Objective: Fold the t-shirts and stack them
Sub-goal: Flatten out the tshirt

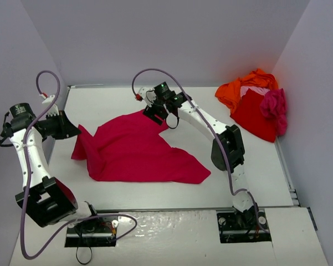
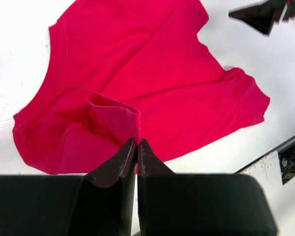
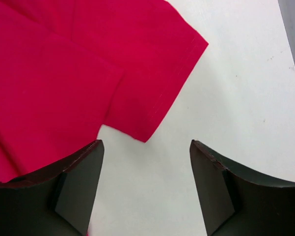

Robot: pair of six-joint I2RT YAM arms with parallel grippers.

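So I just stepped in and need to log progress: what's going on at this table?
The left gripper is pinched shut on a bunched edge of the crimson t-shirt, which lies crumpled on the table, not yet folded. The right gripper is open beside the shirt's sleeve, holding nothing. The other t-shirts sit heaped at the far right corner, unstacked.

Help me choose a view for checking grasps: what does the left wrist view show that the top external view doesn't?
Closer up in the left wrist view: the left gripper shut on a raised fold of the crimson shirt. Only the top external view: the pile of other shirts at the far right. Both: the crimson shirt spread on the table, the right gripper at its edge.
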